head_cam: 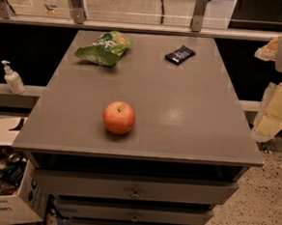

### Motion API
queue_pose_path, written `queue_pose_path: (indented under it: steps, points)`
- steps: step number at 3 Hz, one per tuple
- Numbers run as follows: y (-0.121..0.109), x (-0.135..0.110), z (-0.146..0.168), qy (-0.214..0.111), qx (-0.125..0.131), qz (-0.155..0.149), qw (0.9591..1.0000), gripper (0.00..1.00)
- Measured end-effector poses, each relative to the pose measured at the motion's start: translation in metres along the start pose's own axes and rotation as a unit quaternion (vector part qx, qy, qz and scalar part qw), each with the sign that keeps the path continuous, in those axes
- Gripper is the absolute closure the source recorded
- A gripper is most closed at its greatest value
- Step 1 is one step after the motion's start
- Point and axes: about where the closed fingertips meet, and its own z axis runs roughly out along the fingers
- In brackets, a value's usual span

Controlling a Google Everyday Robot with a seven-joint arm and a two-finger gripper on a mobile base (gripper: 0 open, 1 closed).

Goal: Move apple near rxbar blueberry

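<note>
My end effector (279,97) shows only as pale cream and white blocky shapes at the right edge of the view, just off the right side of the grey tabletop (194,113). I cannot tell whether it is apart or together. It touches nothing on the tabletop.

The rxbar blueberry (180,54), a small flat dark navy bar with pale lettering, lies near the far edge, right of centre. It is the task thing closest to my end effector.

The apple (119,117), round and red-orange with its short dark stem pointing up, sits near the front edge, left of centre. It is well apart from the bar.

A crumpled bright green snack bag (105,47) lies in the far left part of the tabletop.

Below the front edge are grey drawers (136,186). To the left, a white pump bottle (11,78) stands on a ledge.
</note>
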Motion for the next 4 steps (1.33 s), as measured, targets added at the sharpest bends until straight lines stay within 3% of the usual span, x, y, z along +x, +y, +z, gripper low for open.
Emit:
queue_pose_path:
  steps: [2,4]
  points:
    - [-0.004,-0.004,0.004,-0.015,0.004,0.004,0.9999,0.00]
    - [-0.011,-0.016,0.033,-0.063,0.003,0.010,0.9980,0.00]
